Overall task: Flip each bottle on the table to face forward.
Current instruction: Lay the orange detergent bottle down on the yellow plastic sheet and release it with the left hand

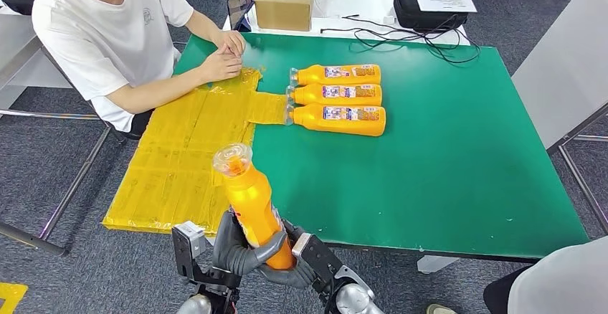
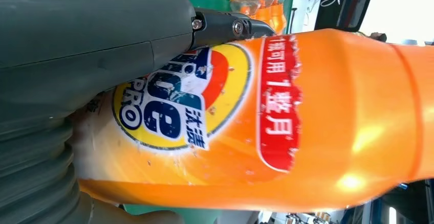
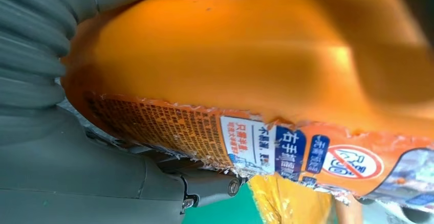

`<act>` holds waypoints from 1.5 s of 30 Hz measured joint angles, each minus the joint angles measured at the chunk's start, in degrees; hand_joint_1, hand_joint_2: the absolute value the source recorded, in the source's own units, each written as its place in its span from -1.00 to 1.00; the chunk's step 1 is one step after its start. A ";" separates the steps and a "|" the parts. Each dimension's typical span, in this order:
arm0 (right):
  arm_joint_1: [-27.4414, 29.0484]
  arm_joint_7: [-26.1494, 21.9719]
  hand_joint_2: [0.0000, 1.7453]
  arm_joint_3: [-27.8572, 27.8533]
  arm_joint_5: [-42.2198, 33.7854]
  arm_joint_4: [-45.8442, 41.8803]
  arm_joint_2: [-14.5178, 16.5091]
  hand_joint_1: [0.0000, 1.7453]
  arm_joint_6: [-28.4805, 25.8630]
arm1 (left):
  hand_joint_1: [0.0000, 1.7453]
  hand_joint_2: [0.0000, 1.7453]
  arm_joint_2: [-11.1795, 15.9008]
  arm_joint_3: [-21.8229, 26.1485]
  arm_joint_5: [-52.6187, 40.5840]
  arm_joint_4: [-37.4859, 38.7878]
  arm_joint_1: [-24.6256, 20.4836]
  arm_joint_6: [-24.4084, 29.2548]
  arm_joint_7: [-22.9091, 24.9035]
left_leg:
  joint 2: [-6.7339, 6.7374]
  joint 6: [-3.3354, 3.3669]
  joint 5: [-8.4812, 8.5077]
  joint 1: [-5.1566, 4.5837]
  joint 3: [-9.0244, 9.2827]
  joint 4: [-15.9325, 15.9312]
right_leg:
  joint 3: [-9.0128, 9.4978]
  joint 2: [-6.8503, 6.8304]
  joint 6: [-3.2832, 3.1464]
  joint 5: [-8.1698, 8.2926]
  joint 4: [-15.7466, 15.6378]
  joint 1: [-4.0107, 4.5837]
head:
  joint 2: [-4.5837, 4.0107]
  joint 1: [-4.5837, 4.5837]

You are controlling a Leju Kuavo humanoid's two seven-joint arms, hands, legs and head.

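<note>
Apparently "PRO" labels the bottle (image 2: 307,132) (both robot hands gripping).

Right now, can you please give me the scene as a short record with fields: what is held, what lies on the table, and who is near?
held: orange bottle, upright, cap up
left hand: grips bottle's lower part
right hand: grips bottle's lower part
table: green; three orange bottles lying side by side
sheet: yellow sheet over table's left edge
person: seated, hands on sheet
</note>
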 joint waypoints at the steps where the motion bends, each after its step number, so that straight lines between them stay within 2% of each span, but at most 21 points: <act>1: -0.14 -0.01 1.00 0.08 -0.01 0.24 -0.01 1.00 0.00 | -1.00 1.00 0.00 0.01 0.05 0.00 0.00 -0.03 0.00 | 0.00 0.00 0.00 0.00 0.00 0.00 | 0.00 0.00 0.00 0.00 0.00 0.00 | 0.00 0.00; 7: -0.77 -0.01 1.00 0.43 -0.01 1.55 -0.01 1.00 0.00 | -1.00 1.00 0.01 0.04 0.45 0.00 -0.02 -0.28 0.10 | 0.00 0.00 -0.01 0.00 -0.03 0.00 | -0.02 0.00 0.00 -0.01 0.00 0.00 | 0.00 0.00; 11: -1.25 -0.07 1.00 0.71 0.33 2.46 -0.10 1.00 -0.15 | -0.97 1.00 0.31 0.71 5.16 -0.09 0.04 -4.26 2.22 | 0.00 0.00 -0.01 0.00 -0.03 0.00 | -0.01 0.00 0.00 -0.01 0.00 0.00 | 0.00 0.00; 15: -2.14 -0.78 1.00 1.68 1.05 3.36 -0.14 1.00 -0.48 | 0.95 1.00 0.74 1.65 10.07 0.01 -0.08 -9.74 4.85 | 0.00 0.00 0.00 0.00 -0.02 0.00 | -0.01 0.00 0.00 0.00 0.00 0.00 | 0.00 0.00; 22: -2.59 -1.27 1.00 2.84 0.71 3.34 -0.15 1.00 -0.33 | 1.00 1.00 1.81 1.84 5.66 1.75 -1.07 -13.68 4.10 | -0.01 0.00 0.00 0.00 -0.03 0.00 | -0.01 -0.01 0.00 -0.01 0.01 0.00 | 0.00 0.01; 24: -2.52 -1.22 1.00 3.11 0.84 2.99 -0.17 1.00 -0.39 | 0.59 1.00 2.06 1.56 3.07 2.17 -1.36 -13.82 3.58 | -0.02 0.00 0.00 0.00 -0.05 0.00 | -0.01 -0.01 0.00 -0.01 0.01 0.00 | 0.00 0.01; 26: -2.35 -1.15 1.00 3.32 1.14 2.57 -0.19 1.00 -0.60 | 0.55 1.00 2.39 1.31 2.30 2.56 -1.57 -14.70 2.99 | -0.03 0.00 -0.01 0.00 -0.06 0.00 | -0.01 -0.01 0.00 -0.01 0.01 -0.01 | 0.00 0.01; 28: -2.19 -1.16 1.00 3.46 1.71 2.16 -0.22 1.00 -0.99 | 0.95 1.00 2.88 1.19 2.12 2.99 -1.73 -16.17 2.05 | -0.05 0.00 -0.01 0.00 -0.06 0.00 | -0.01 -0.01 0.00 -0.01 0.01 0.00 | 0.00 0.01; 31: -1.88 -1.35 1.00 3.62 2.82 1.25 -0.41 1.00 -1.51 | 1.00 1.00 3.48 1.08 1.67 3.50 -1.89 -17.77 0.53 | -0.08 0.00 0.00 0.00 -0.07 0.00 | -0.01 -0.03 0.00 -0.01 0.01 0.00 | 0.00 0.02; 32: -1.75 -1.40 1.00 3.74 3.08 0.83 -0.53 0.95 -1.57 | 1.00 1.00 3.63 1.07 1.58 3.58 -1.92 -18.34 0.04 | -0.09 0.00 0.00 0.00 -0.07 0.00 | 0.00 -0.03 0.00 -0.01 0.01 0.00 | 0.00 0.01; 33: -1.64 -1.38 1.00 3.89 3.25 0.37 -0.66 0.63 -1.60 | 1.00 1.00 3.77 1.09 1.49 3.64 -1.94 -18.97 -0.43 | -0.10 0.00 0.00 0.00 -0.07 0.00 | -0.01 -0.03 0.00 -0.01 0.01 0.00 | 0.00 0.01; 34: -1.52 -1.23 1.00 4.03 3.33 -0.14 -0.80 0.13 -1.60 | 1.00 1.00 3.89 1.14 1.37 3.67 -1.96 -19.54 -0.85 | -0.10 0.00 0.00 0.00 -0.07 0.00 | -0.01 -0.03 0.00 -0.01 0.01 0.00 | 0.00 0.02; 36: -1.19 -0.51 0.00 4.27 3.84 -1.30 -1.08 -0.82 -2.29 | 1.00 1.00 3.98 1.30 0.84 3.66 -2.00 -20.22 -1.47 | -0.10 0.00 0.00 0.00 -0.07 0.00 | 0.00 -0.04 0.00 -0.01 0.01 0.00 | 0.00 0.02; 37: -0.88 0.08 -0.50 4.38 4.65 -1.97 -1.18 -1.00 -3.42 | 1.00 1.00 3.98 1.38 0.44 3.63 -2.00 -20.26 -1.61 | -0.10 0.00 0.00 0.00 -0.07 0.00 | 0.00 -0.04 0.00 -0.01 0.01 0.00 | 0.00 0.02; 38: -0.40 0.67 -1.00 4.49 5.92 -2.75 -1.23 -1.00 -5.29 | 1.00 1.00 3.97 1.43 0.07 3.59 -1.97 -20.14 -1.67 | -0.10 0.00 0.00 0.00 -0.07 0.00 | 0.01 -0.05 0.00 -0.01 0.01 0.00 | 0.00 0.01; 45: 3.73 1.75 -1.00 4.77 14.23 -10.66 0.14 -1.00 -21.86 | 1.00 1.00 3.92 1.57 -1.19 1.63 0.71 -17.30 -0.99 | -0.04 -0.02 -0.03 0.01 -0.12 0.00 | -0.13 0.00 -0.01 -0.04 0.01 0.00 | 0.00 0.01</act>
